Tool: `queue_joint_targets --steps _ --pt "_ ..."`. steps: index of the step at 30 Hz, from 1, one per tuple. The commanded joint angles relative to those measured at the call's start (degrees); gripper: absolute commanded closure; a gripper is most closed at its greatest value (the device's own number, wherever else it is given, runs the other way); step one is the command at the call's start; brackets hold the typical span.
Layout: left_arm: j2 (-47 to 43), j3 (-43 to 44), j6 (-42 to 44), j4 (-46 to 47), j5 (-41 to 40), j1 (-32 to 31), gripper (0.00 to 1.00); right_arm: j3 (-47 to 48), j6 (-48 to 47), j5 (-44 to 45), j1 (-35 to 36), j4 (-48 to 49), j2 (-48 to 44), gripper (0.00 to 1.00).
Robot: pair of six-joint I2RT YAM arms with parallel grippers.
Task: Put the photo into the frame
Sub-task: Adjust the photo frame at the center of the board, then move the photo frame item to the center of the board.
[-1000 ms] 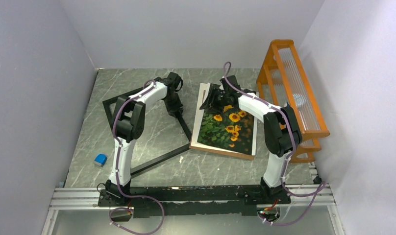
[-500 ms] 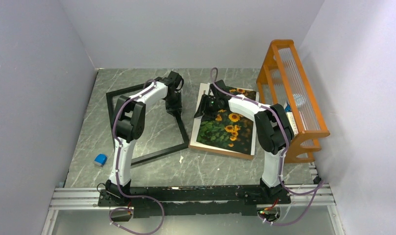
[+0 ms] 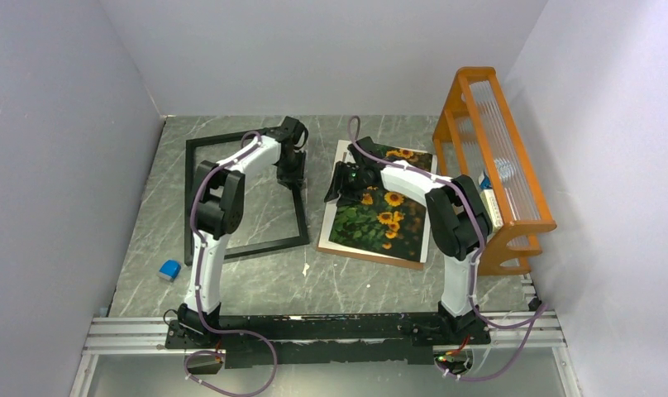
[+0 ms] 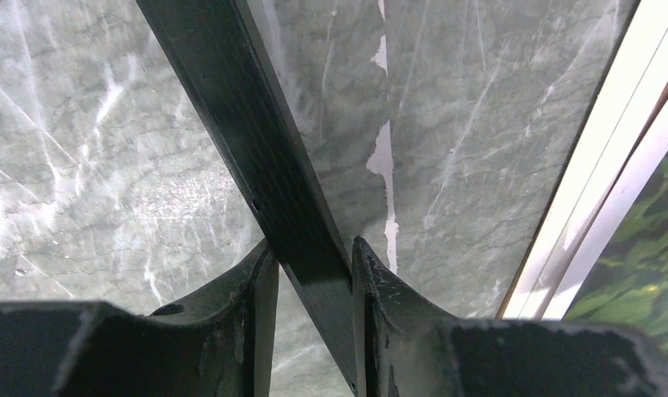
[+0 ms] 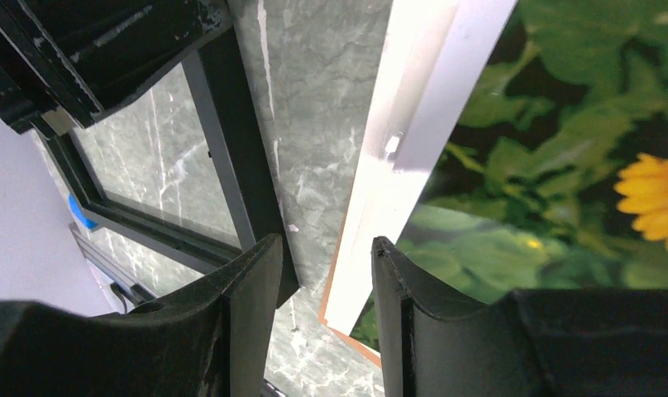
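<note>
1 blue item (image 3: 170, 269) far left on bench (image 3: 256, 281). 1 frame (image 3: 189, 198) flat, left of centre; left claw (image 4: 312, 260) pinching its right rail. Right claw (image 5: 322, 244) spread, over white mat (image 5: 413, 124) edge. 1 photo (image 3: 379, 219) on mat, just right of frame, apart. 1 orange rack (image 3: 496, 165) far right.

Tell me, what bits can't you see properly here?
- Top view: the right arm hides part of the photo.
- Left wrist view: the picture edges cut off the frame; one bar shows.
- Top view: the blue thing is too small to name.
</note>
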Motion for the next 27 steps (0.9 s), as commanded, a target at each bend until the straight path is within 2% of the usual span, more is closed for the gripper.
queue_joint_targets --steps 1,3,8,11,17,23,27 --pt "0.68 -1.85 7.52 4.6 -2.36 0.9 0.78 2.57 -1.92 -1.26 1.28 0.87 1.25 0.52" --pt "-1.22 -3.65 6.68 5.41 -2.7 0.9 0.72 2.08 -1.95 -1.09 1.33 0.88 1.52 0.52" --pt "-4.84 -3.78 4.94 3.66 -3.71 0.99 0.46 0.01 -3.03 0.85 1.34 -0.2 1.68 0.51" --pt "-6.85 -3.48 3.72 3.08 -3.0 0.99 0.37 -1.53 -3.65 1.61 1.33 -0.87 1.47 0.51" --pt "-11.85 -3.99 0.07 2.67 0.66 0.99 0.31 -4.58 -4.44 4.17 1.58 -2.64 0.03 0.51" --pt "-18.78 -11.2 -5.82 9.14 12.26 0.82 0.25 -3.88 -6.52 9.98 2.73 -8.7 -0.94 0.5" --pt "-21.34 -16.62 -10.67 14.52 21.22 0.81 0.28 -3.32 -7.33 13.18 3.41 -12.07 -1.56 0.5"
